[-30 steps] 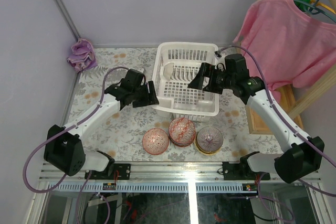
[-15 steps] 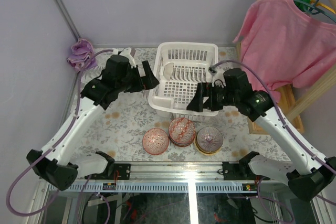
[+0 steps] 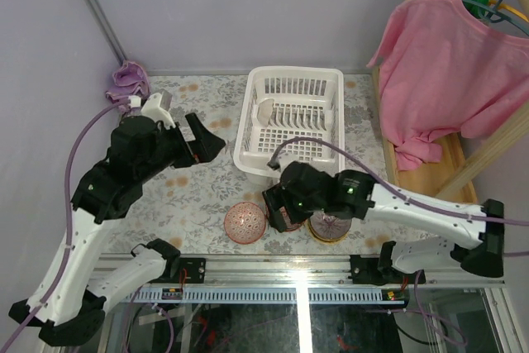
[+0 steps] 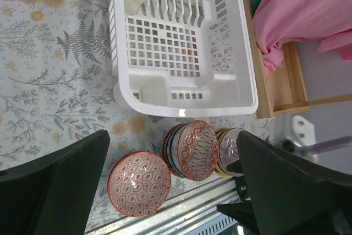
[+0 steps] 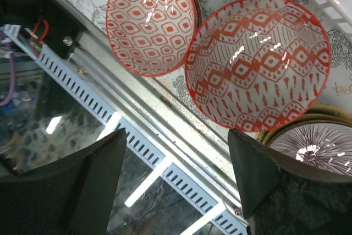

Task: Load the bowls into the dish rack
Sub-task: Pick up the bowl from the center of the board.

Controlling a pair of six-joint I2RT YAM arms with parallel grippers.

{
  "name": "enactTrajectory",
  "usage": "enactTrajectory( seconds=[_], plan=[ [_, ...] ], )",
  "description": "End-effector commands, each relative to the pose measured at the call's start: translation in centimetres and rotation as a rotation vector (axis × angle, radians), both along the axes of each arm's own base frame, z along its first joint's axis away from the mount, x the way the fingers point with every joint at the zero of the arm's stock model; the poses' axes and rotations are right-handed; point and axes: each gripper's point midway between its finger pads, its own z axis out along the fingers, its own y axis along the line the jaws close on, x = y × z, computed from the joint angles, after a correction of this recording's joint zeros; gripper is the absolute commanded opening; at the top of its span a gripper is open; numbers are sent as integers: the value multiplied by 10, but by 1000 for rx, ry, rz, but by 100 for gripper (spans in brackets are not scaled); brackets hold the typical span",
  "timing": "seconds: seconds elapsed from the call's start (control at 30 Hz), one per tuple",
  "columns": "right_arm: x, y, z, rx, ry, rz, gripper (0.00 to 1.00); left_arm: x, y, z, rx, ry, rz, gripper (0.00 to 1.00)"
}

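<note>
Red-patterned bowl [image 5: 256, 61] just ahead of right tool [image 5: 177, 135], spread and empty, second red bowl [image 5: 151, 20] beside it, left tool [image 4: 173, 134] spread wide, white dish rack [image 4: 184, 111] ahead of it.

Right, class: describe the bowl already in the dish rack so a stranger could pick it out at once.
Find the white dish rack in the middle of the flowered table. Inside it, by its left wall toward the far end, sits a whitish bowl. It is the only bowl in the rack and plain, unlike the patterned bowls on the table in front.
</note>
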Motion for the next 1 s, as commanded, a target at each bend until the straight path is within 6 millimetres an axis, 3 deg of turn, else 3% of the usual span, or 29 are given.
enactTrajectory(
  seconds=[0.0,0.1,0.23,0.4,0.83,0.97],
  plan=[
    [15,18,-3,-94,-139,-96,78,-16,13,-13,20,48,34,100],
    [15,39,-21,-129,-151,-101,72,-23,18,-17,20,54,47,100],
    [20,55,-43,-168,-139,-137,54,-29,24,-26,31,63,61,100],
    [34,57,-53,-226,-176,-206,38,-31,29,-30,46,65,77,100],
    [43,57,-72,-338,-210,-206,27,-30,30,-29,51,62,81,100],
    [46,50,-68,-365,-231,-220,4,-31,30,-29,49,65,80,100]
  ],
)
